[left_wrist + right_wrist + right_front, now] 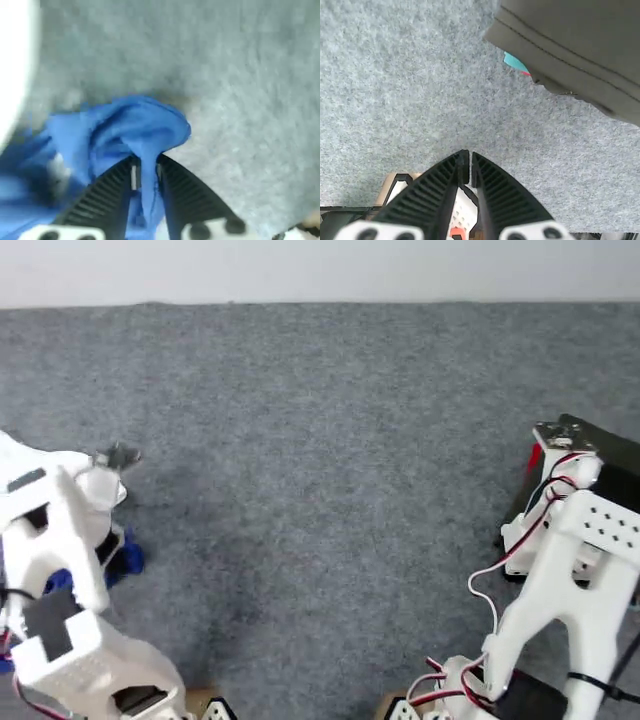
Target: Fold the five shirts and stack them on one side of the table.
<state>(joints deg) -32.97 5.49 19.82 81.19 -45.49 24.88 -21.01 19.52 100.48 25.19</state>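
My left gripper [145,169] is shut on a raised fold of a blue shirt [132,125], which bunches up in front of the fingers on the grey felt. In the high view bits of that blue shirt [127,560] peek out from under the left arm [60,530] at the table's left edge. My right gripper [469,156] is shut with nothing between its fingers, raised over bare felt. Just beyond it lies an olive-grey shirt [570,40] with teal and red cloth edges [514,63] under it. The high view shows red cloth [535,456] beside the right arm [575,540].
Grey felt [330,460] covers the whole table, with a wide open stretch between the two arms. A pale wall runs along the far edge. Arm bases and cables [480,620] crowd the near edge.
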